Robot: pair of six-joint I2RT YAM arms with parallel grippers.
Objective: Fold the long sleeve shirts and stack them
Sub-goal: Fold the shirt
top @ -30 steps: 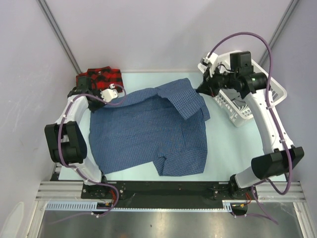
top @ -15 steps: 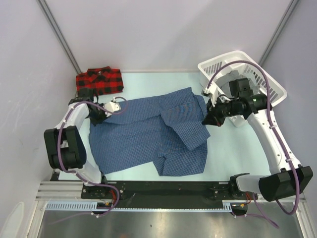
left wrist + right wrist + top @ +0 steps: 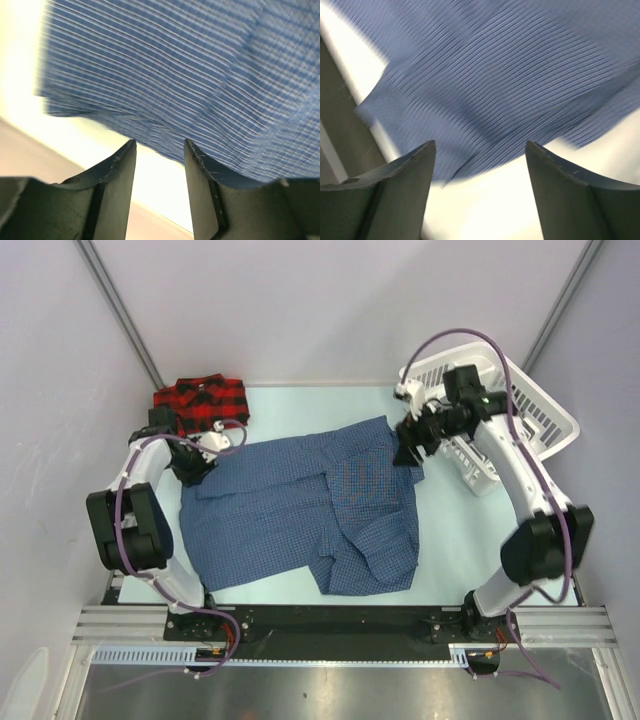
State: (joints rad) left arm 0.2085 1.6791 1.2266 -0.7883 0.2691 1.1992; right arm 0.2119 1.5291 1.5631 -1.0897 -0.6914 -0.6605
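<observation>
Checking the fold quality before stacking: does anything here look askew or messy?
Yes. The blue shirt lies crooked, its right side flopped over in a rumpled, uneven flap, not a clean fold. The red plaid shirt sits neatly folded in the far left corner.

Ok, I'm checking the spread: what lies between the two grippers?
The dark blue shirt, spread from the left gripper to the right gripper; the top view shows it.

Right hand (image 3: 406, 451) swung back to blue shirt's (image 3: 280, 515) far right corner, folded sleeve flap (image 3: 378, 532) lying lower
</observation>
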